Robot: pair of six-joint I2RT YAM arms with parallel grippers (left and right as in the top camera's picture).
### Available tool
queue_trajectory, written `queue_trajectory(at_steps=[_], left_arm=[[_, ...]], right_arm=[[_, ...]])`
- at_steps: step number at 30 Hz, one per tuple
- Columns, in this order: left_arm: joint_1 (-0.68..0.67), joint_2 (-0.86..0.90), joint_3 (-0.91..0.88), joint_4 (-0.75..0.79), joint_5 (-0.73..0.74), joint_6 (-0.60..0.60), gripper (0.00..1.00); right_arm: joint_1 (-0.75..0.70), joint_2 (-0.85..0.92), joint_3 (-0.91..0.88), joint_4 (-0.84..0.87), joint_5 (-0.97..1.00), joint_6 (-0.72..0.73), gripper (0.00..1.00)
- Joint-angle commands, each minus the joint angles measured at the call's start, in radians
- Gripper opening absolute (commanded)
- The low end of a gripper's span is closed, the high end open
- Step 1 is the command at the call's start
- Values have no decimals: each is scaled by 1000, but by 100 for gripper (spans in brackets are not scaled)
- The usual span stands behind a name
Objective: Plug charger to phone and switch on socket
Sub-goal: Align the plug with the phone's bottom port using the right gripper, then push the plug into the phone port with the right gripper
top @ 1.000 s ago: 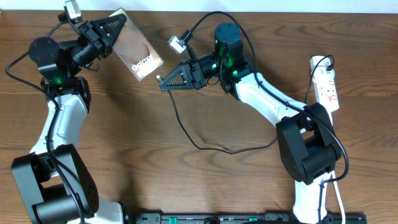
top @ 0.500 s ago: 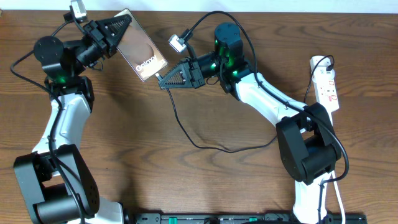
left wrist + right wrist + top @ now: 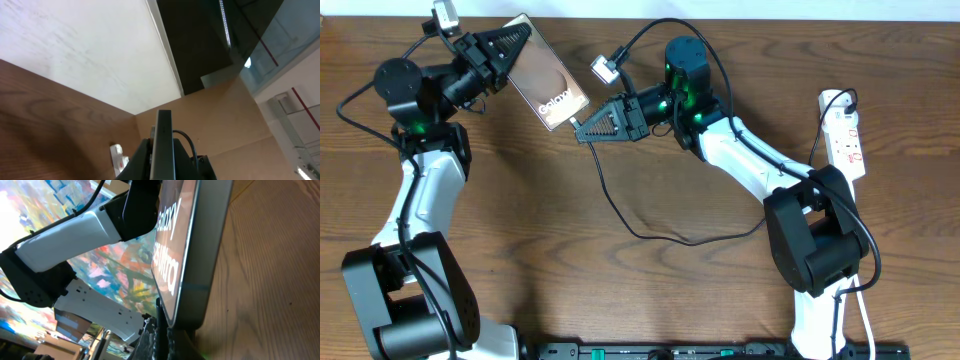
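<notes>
The phone (image 3: 548,75), dark with a glossy screen and white "Galaxy" lettering, is held tilted above the table in my left gripper (image 3: 508,45), which is shut on its far end. It shows edge-on in the left wrist view (image 3: 163,130) and takes up the upper middle of the right wrist view (image 3: 195,245). My right gripper (image 3: 582,130) is shut on the plug tip of the charger (image 3: 160,311), which meets the phone's lower end. I cannot tell whether the tip is inside the port. The thin black cable (image 3: 620,215) loops over the table towards the socket (image 3: 845,135).
The white power strip lies at the far right edge, with a black plug (image 3: 847,100) at its rounded end; it also shows in the left wrist view (image 3: 119,156). The right arm's white links cross the table's right half. A black rail (image 3: 720,350) runs along the front edge.
My left gripper has carried the phone slightly right towards the right gripper, so its lower end now meets the plug tip. Nothing has moved in the last half second.
</notes>
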Motion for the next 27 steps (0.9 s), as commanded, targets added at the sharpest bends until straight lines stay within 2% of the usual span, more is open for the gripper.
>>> queue_trajectory(at_steps=[1, 27], left_arm=[[0, -19, 18, 13, 40, -13, 7], [-5, -19, 18, 13, 70, -12, 7]], right_arm=[[7, 11, 11, 0, 27, 17, 1], [7, 11, 11, 0, 77, 63, 1]])
